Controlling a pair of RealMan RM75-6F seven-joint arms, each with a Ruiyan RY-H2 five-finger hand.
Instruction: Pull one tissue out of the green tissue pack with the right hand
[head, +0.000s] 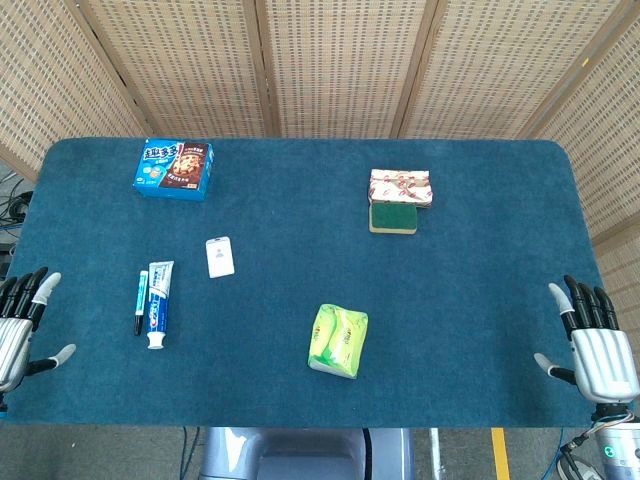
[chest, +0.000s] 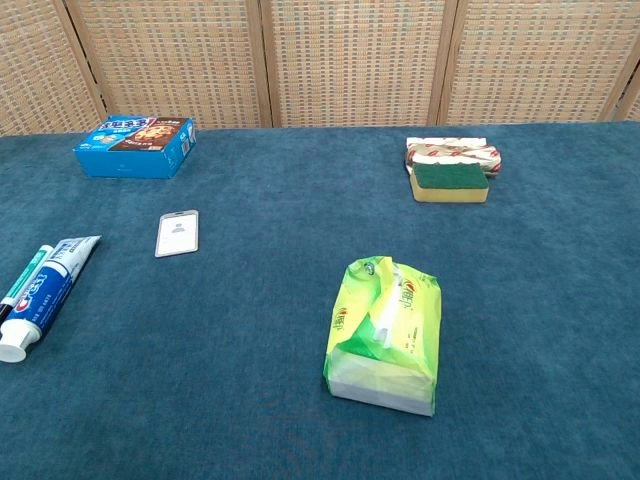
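The green tissue pack (head: 338, 340) lies on the blue table near the front edge, a little right of centre; in the chest view the pack (chest: 386, 333) shows a white tissue edge along its top slit. My right hand (head: 594, 340) hovers open at the table's front right corner, far to the right of the pack, fingers spread and holding nothing. Off the front left corner my left hand (head: 22, 325) is open too. Neither hand appears in the chest view.
A blue cookie box (head: 174, 168) sits back left. A white card (head: 220, 257), a toothpaste tube (head: 158, 303) and a pen (head: 141, 301) lie at the left. A patterned packet (head: 401, 187) and a green-topped sponge (head: 393, 218) sit back right.
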